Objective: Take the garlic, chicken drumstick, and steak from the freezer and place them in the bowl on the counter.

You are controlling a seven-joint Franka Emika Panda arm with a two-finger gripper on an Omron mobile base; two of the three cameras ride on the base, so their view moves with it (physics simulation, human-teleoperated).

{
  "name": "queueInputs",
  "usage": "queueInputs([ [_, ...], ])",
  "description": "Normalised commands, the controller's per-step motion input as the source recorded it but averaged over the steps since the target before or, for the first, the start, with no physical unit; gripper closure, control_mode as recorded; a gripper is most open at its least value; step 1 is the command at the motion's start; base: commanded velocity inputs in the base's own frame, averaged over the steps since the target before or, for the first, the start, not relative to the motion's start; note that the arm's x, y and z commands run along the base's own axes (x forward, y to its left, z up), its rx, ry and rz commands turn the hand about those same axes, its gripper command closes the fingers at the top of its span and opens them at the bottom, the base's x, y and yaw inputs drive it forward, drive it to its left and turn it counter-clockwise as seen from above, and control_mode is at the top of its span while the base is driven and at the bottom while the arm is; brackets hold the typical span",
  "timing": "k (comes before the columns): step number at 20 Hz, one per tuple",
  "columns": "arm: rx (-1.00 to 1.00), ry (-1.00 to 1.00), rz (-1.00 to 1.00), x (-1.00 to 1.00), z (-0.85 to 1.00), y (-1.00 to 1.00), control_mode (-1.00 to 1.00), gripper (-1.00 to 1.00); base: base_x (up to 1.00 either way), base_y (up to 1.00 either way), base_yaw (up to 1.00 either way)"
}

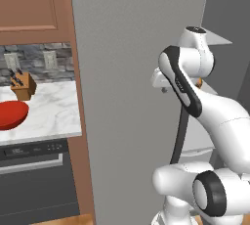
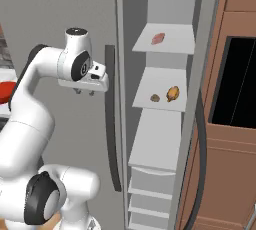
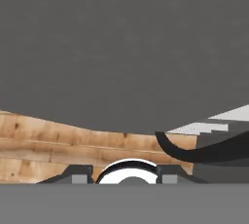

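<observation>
The freezer point(image 2: 200, 74) stands with its grey door point(image 1: 122, 48) swung open. On an upper white shelf lies the reddish steak point(image 2: 158, 38). One shelf lower, the small brownish garlic point(image 2: 155, 98) sits next to the orange-brown chicken drumstick point(image 2: 173, 93). My gripper point(image 2: 84, 92) hangs in front of the door's outer face, left of the long dark handle point(image 2: 112, 119), pointing down. Its fingertips point(image 3: 80, 174) stand wide apart, open, with nothing held. The red bowl point(image 1: 10, 114) rests on the marble counter point(image 1: 53, 111) at far left.
A wooden knife block point(image 1: 23, 86) stands behind the bowl. A dark grey dishwasher sits under the counter. Brown cabinets with a dark opening point(image 2: 240, 84) flank the freezer on the right. White drawers point(image 2: 150, 184) fill the freezer's lower part. Wood floor point(image 3: 48, 145) lies below.
</observation>
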Motion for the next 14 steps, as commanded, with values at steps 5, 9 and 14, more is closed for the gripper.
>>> queueInputs([
  [5, 0.00, 0.00, 0.00, -0.37, -0.05, 0.00, -1.00, -1.00, 0.00, 0.00, 0.00],
  [9, 0.00, 0.00, 0.00, -0.89, -0.20, -0.12, -1.00, -1.00, 0.00, 0.00, 0.00],
  [14, 0.00, 0.00, 0.00, 0.00, 0.00, 0.00, 1.00, -1.00, -0.70, -0.62, 0.00],
])
